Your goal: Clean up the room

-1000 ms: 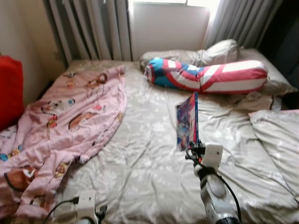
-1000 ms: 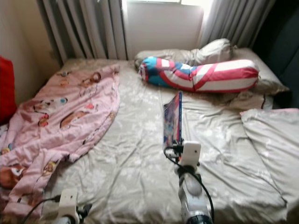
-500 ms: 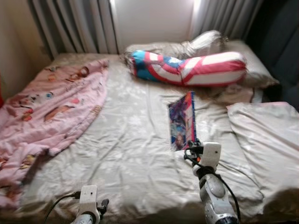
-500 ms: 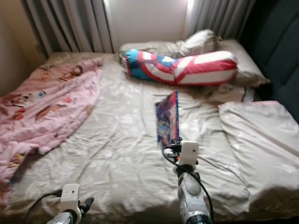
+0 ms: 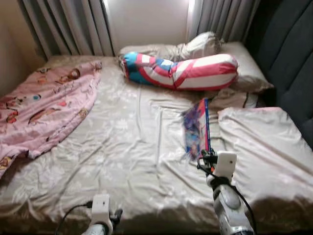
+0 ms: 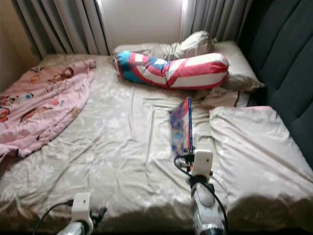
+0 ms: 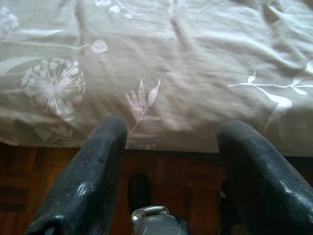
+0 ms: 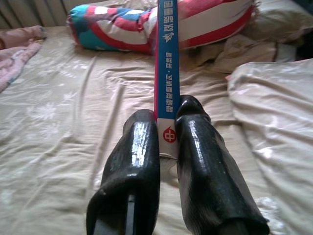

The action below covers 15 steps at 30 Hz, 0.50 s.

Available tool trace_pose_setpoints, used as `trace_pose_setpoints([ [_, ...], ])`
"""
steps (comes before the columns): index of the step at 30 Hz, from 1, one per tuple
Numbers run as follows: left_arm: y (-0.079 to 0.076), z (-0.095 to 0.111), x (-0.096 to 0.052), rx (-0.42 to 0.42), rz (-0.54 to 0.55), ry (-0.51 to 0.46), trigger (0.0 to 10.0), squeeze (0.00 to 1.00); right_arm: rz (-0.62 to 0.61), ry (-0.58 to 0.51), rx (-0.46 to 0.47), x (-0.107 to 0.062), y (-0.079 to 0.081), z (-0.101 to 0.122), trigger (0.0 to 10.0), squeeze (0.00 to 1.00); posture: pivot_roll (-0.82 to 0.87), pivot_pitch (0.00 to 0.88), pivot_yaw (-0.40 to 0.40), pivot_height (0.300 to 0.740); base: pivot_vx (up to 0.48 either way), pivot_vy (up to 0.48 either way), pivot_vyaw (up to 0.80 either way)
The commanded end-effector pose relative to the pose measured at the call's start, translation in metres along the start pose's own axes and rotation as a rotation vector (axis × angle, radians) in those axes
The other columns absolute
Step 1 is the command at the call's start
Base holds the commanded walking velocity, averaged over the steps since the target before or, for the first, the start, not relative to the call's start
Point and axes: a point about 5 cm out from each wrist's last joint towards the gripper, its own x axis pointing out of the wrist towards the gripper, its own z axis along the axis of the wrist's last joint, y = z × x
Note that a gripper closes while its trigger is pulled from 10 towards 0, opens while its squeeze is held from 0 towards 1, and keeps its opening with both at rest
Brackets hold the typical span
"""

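Now the right hand (image 8: 166, 137) is pinching a book (image 8: 167, 63) by its spine above the bed (image 5: 122, 147); the left hand (image 7: 171, 161) is hanging spread.

Right gripper (image 8: 167, 128) reaches forward, fingers (image 8: 137, 147) clamped on a book's (image 8: 166, 58) spine between them. Left gripper (image 7: 171, 142) hangs low, fingers spread apart, nothing between.

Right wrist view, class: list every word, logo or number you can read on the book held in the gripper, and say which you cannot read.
Book spine, blue part: a column of white characters, not Latin letters, too blurred to read.
Spine foot, white part between the right gripper fingers: a red round logo, reading "中".
Book cover, seen from the head views: colourful picture, any text too small to read.
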Motion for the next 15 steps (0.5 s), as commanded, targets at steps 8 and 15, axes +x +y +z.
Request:
trace_pose_setpoints([
  [8, 0.0055, -0.0015, -0.0009, 0.010, 0.006, 0.010, 10.0, 0.00, 0.022, -0.064, -0.003, 0.0052, 0.0072, 0.0149, 10.0, 0.00, -0.04, 0.024, -0.037, 0.740, 0.000, 0.000, 0.00],
  [15, 0.0068, -0.0002, -0.0003, 0.021, 0.006, 0.016, 10.0, 0.00, 0.017, -0.058, -0.002, 0.0056, 0.0064, 0.0145, 10.0, 0.00, -0.04, 0.023, -0.039, 0.740, 0.000, 0.000, 0.00],
])
